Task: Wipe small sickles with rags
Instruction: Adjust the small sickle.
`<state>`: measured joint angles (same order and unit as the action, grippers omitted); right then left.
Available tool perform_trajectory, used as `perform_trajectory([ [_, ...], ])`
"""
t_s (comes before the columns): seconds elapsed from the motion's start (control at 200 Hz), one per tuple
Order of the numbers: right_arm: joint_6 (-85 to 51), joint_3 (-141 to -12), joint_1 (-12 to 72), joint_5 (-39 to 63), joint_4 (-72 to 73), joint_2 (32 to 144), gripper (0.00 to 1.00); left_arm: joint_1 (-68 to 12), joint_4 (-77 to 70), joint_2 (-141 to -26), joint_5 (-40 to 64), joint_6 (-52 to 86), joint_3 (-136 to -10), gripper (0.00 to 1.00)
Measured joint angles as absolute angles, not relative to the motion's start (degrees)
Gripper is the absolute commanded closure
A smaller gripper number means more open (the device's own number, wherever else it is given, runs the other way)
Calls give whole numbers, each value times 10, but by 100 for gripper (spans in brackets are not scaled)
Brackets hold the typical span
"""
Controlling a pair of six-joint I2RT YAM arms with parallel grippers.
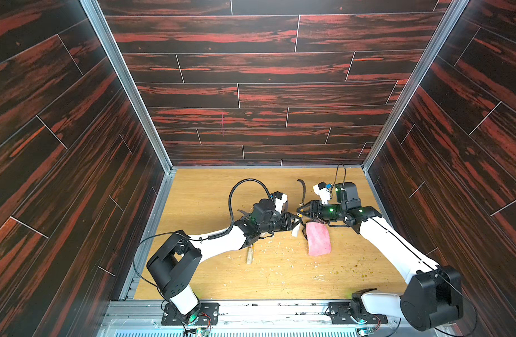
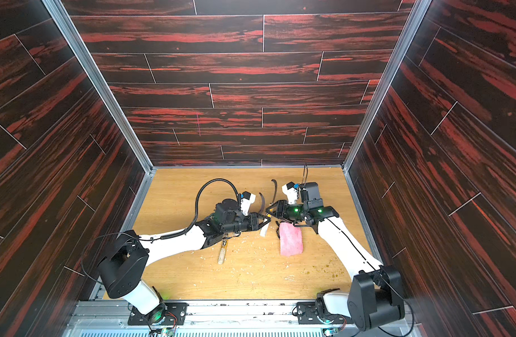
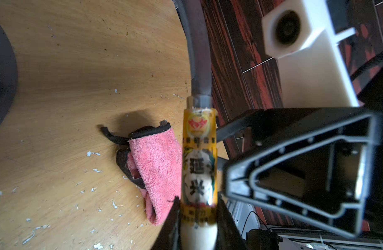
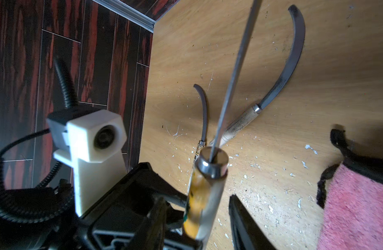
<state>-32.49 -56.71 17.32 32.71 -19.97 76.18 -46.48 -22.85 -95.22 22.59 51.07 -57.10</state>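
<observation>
Three small sickles and one pink rag (image 1: 318, 238) are counted: the labelled sickle (image 3: 199, 173) is clamped at its handle by the left gripper (image 3: 198, 205), the right gripper (image 1: 301, 210) is held beside it with jaws apart, the plain-handled sickle (image 4: 279, 86) and the thin-bladed sickle (image 4: 204, 112) are laid on the table (image 1: 210, 186), and the rag is laid lower centre-right in both top views.

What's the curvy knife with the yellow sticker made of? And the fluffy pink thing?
Sickle blade: dark grey metal, probably steel, dull finish. Handle: pale, smooth, likely wood, with a shiny metal collar and glossy yellow printed label. Pink rag: fuzzy terry-like fabric, black-edged.
</observation>
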Motion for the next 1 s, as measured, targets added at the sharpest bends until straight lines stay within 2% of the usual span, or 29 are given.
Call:
perform_trajectory([
  [0.235,-330,-568,178,338,-191,776,87,-470,-233,-953,230,511,-571,100],
  [0.381,-333,-569,180,338,-192,776,93,-470,-232,-953,232,506,-571,75],
  [0.511,-336,-571,182,332,-193,776,94,-471,-229,-953,232,498,-572,67],
  [1.002,-363,-593,204,292,-206,776,94,-487,-179,-971,222,474,-608,68],
])
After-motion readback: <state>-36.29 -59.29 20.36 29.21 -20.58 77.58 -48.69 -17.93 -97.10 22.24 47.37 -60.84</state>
